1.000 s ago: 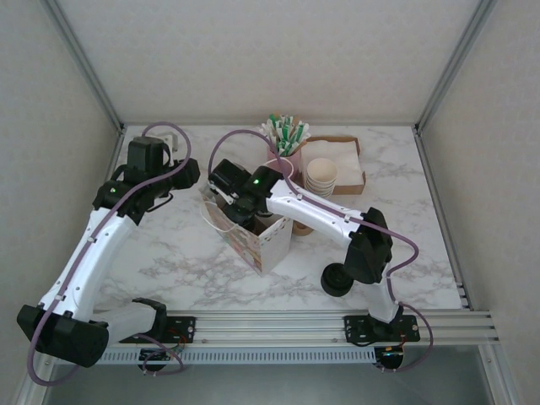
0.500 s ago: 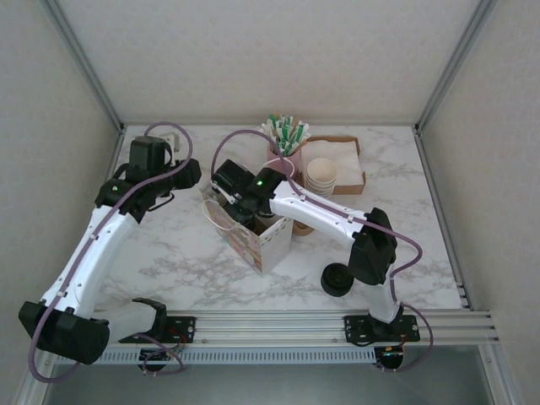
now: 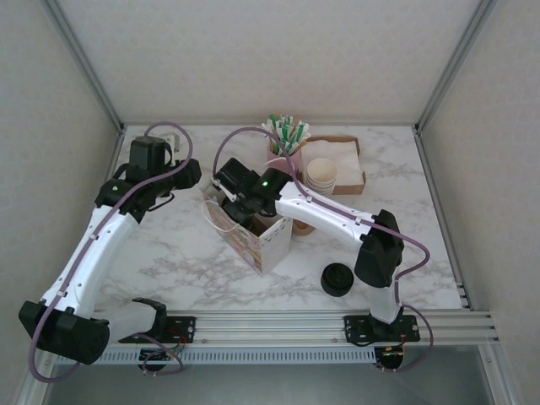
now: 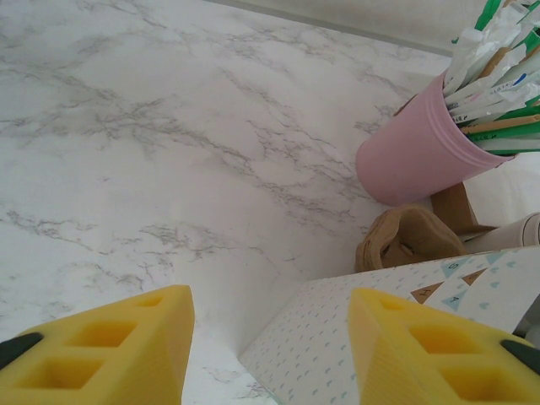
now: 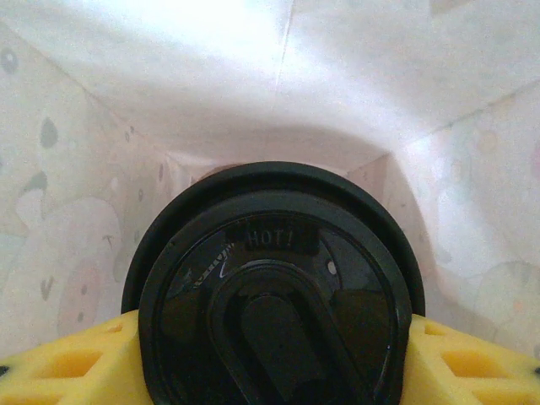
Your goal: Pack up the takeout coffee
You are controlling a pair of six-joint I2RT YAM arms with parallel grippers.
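Right wrist view: my right gripper [image 5: 270, 363] clamps the lidded takeout coffee [image 5: 270, 278] down inside the white paper bag [image 5: 126, 101] mid-tabletop, left gripper [image 4: 270, 350] hangs half-open, empty beside it; placing step, next I'd release and lift straight out.

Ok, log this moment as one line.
right gripper: shut on lidded cup inside paper bag | left gripper: open, near paper bag | black lid: on table

From behind the arms the top camera overlooked the whole tabletop [image 3: 169, 249], sharing the white bag [image 3: 270, 245] and pink cup [image 4: 413, 152] with the low, close left wrist view; the right wrist view peered inside the bag.
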